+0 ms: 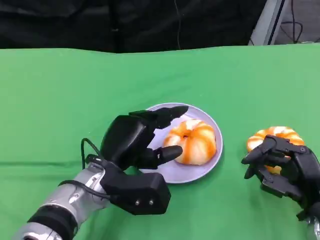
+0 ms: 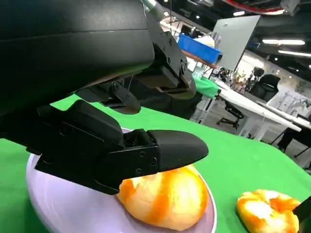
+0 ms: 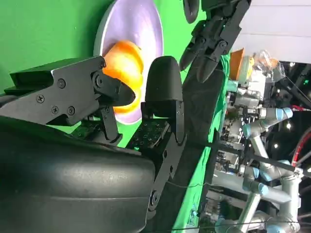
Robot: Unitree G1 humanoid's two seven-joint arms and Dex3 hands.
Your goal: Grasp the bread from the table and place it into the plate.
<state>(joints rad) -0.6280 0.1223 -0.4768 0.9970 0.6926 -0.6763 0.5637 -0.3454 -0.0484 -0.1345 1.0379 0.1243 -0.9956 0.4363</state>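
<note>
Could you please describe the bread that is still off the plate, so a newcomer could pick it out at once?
On the green table, look beside the pale purple plate, toward the robot's right. There an orange-and-white bread lies on the cloth, with the right hand at its near side. Unlike the bread on the plate, by the left hand, it lies on bare cloth.

Table cover [image 1: 75, 100] — matt green cloth. Plate [image 1: 210, 125] — smooth, faint sheen (material undetermined). Bread [image 1: 197, 142] glazed, glossy. Left hand [image 1: 132, 145] matt black plastic.
</note>
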